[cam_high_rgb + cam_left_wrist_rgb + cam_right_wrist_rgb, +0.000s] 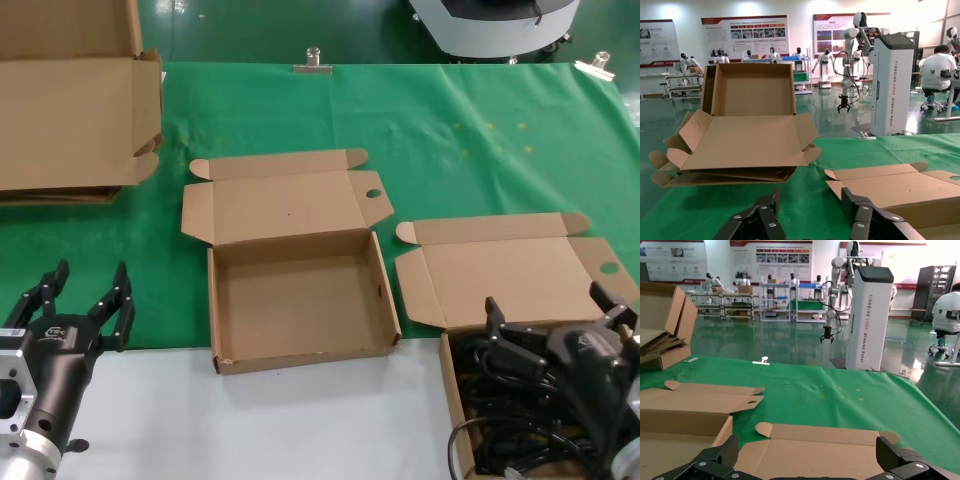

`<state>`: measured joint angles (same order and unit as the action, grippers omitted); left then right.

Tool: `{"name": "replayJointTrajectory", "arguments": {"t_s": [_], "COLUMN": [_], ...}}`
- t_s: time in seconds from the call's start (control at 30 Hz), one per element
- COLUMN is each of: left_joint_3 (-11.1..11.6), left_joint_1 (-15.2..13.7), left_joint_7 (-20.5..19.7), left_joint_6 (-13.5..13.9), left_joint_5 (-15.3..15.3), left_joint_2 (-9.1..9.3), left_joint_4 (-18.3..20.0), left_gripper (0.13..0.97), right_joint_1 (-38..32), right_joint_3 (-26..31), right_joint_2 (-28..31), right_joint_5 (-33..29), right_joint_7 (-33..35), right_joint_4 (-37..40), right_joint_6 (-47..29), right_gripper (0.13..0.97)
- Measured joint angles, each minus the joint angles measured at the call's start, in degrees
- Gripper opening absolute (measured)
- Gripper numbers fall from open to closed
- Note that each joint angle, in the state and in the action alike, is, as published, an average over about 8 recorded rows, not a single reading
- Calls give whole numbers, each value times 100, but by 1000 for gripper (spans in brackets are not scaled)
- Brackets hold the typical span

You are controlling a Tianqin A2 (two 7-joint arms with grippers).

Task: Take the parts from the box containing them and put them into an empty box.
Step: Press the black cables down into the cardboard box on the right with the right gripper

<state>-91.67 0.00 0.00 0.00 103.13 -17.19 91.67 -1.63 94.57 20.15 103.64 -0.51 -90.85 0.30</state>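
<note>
Green-clothed counter (450, 130): right tool (560, 325) hovers wide open above the power cords (500, 420) in their box (452, 400). Empty box (228, 362) sits left of it, nothing moved yet; left tool (85, 300) idles open.

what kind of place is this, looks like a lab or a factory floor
Most likely a robotics lab or demo hall. A green-clothed table holds cardboard mailer boxes, and across the glossy green floor stand humanoid robots, wall posters and a seated worker.
</note>
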Motion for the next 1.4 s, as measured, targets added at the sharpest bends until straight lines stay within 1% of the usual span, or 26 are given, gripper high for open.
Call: {"name": "replayJointTrajectory", "arguments": {"t_s": [0.1, 0.13, 0.37, 0.4, 0.43, 0.7, 0.87, 1.07, 1.2, 1.4], "left_joint_3": [0, 0, 0, 0, 0, 0, 0, 0, 0, 0], "left_joint_1": [0, 0, 0, 0, 0, 0, 0, 0, 0, 0], "left_joint_7": [0, 0, 0, 0, 0, 0, 0, 0, 0, 0], "left_joint_6": [0, 0, 0, 0, 0, 0, 0, 0, 0, 0], "left_joint_5": [0, 0, 0, 0, 0, 0, 0, 0, 0, 0], "left_joint_2": [0, 0, 0, 0, 0, 0, 0, 0, 0, 0], "left_joint_4": [0, 0, 0, 0, 0, 0, 0, 0, 0, 0], "left_gripper": [512, 512, 356, 334, 334, 221, 197, 173, 172, 172], "right_joint_1": [-13, -18, -82, -101, -123, -337, -485, -818, -1151, -1635], "right_joint_3": [50, 61, 166, 203, 246, 590, 675, 751, 807, 891], "right_joint_2": [103, 140, 509, 598, 701, 1709, 2280, 2901, 3116, 3252], "right_joint_5": [33, 41, 122, 152, 187, 474, 556, 565, 491, 327], "right_joint_7": [-25, -32, -126, -158, -198, -647, -952, -1295, -1408, -1473], "right_joint_4": [-10, -19, -103, -113, -123, -180, -206, -147, -16, 180], "right_joint_6": [12, 5, -78, -79, -79, -255, -711, -1585, -2101, -2728], "right_gripper": [966, 966, 966, 966, 966, 966, 966, 966, 966, 966]}}
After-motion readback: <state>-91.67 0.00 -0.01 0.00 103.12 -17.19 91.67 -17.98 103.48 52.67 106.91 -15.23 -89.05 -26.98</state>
